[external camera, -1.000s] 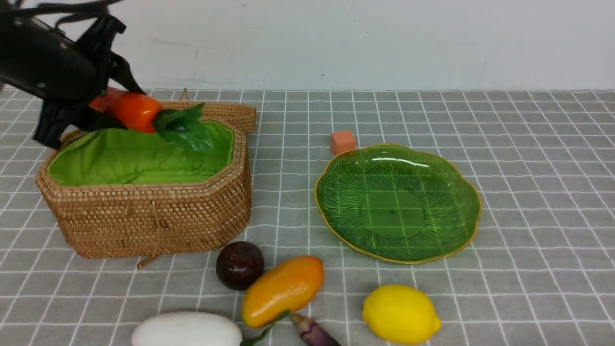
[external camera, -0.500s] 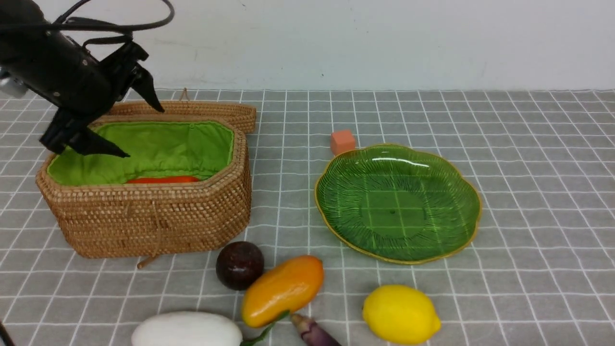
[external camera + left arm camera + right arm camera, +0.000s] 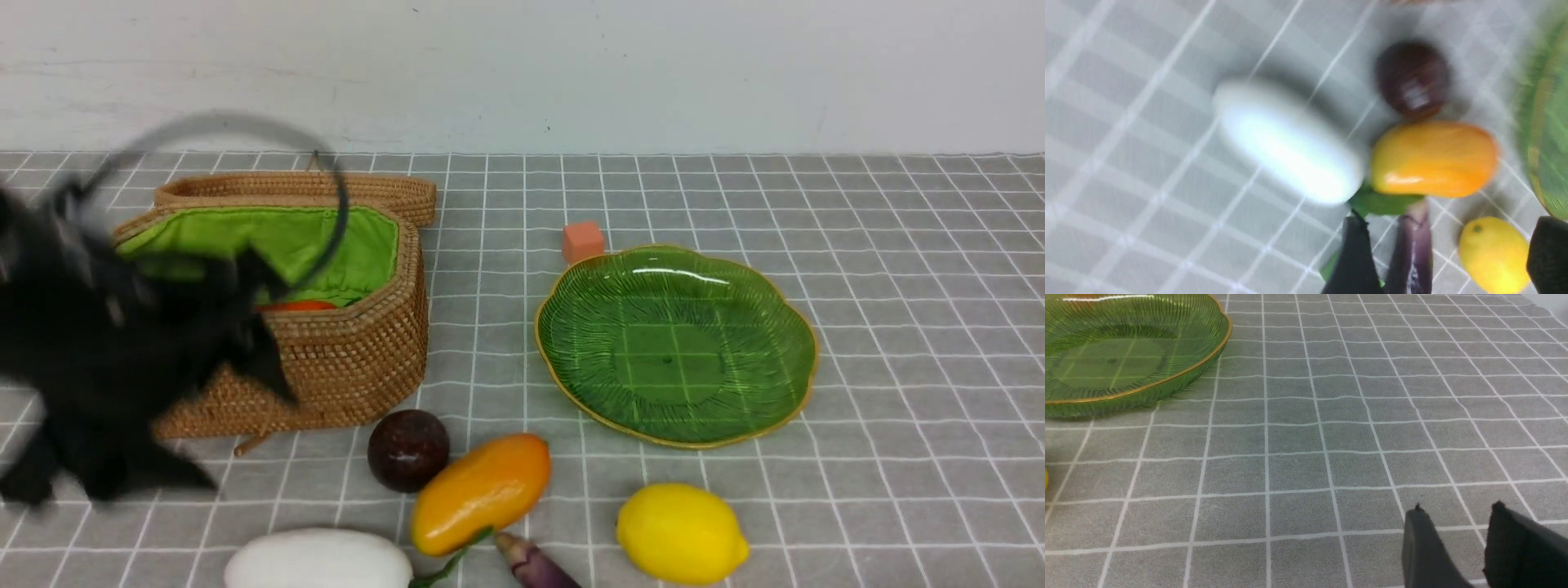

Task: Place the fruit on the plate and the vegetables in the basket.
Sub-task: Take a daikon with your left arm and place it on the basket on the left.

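Moved: left gripper (image 3: 249, 441) has dropped from over the basket (image 3: 359, 359) to its front-left; red-orange vegetable (image 3: 298, 306) now lies inside.
Left gripper: spread wide.
Right gripper (image 3: 1457, 510): slightly parted, above the surface, apart from the plate (image 3: 1180, 381).
Fruit: dark round fruit (image 3: 407, 451), mango (image 3: 480, 494), lemon (image 3: 679, 533) by the surface's front edge.

Left gripper (image 3: 1447, 218) blurred, jaws wide, empty; right gripper (image 3: 1457, 507) low, jaws narrowly apart.

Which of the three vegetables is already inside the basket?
The red-orange one; the white one and the purple eggplant lie outside it.
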Controlling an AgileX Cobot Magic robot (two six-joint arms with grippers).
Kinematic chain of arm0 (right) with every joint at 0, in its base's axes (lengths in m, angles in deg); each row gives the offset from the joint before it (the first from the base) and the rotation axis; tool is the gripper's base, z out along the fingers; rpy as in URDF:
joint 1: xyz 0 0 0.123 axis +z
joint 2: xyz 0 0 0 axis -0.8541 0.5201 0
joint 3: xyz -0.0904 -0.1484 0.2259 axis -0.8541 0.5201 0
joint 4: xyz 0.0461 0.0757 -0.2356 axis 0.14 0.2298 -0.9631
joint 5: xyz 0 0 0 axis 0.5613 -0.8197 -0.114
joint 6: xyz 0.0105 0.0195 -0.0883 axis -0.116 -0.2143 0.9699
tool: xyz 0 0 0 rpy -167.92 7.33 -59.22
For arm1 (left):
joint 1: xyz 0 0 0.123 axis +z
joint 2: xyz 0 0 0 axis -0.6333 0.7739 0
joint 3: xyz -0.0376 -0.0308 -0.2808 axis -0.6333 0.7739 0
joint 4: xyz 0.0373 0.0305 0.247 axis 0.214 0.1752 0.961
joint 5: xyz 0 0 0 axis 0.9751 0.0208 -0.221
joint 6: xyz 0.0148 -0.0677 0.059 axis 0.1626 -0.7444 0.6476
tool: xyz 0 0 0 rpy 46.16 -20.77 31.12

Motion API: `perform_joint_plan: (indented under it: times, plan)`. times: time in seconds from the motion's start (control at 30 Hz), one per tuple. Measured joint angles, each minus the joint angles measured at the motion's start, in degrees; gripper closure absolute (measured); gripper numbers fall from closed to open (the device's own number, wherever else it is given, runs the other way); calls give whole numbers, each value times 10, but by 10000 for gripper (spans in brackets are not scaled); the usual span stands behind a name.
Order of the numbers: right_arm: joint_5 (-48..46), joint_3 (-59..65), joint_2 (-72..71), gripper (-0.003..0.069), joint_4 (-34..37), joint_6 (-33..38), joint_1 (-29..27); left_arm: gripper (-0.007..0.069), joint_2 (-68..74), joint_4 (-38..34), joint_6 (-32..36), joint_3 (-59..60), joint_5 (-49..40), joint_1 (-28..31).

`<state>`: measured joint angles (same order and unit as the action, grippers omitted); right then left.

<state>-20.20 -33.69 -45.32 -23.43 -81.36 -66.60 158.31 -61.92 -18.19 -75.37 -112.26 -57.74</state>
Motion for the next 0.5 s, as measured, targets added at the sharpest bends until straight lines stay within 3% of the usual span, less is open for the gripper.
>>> perform_joint_plan:
  times: [0.1,0.2,0.5]
  plan:
    - [0,0,0,418,0,0,0,103,10,2,-92,73,73,-12]
    - [0,0,0,418,0,0,0,103,39,3,-131,105,122,-13]
    - [0,0,0,418,0,0,0,104,181,-6,-143,109,190,-13]
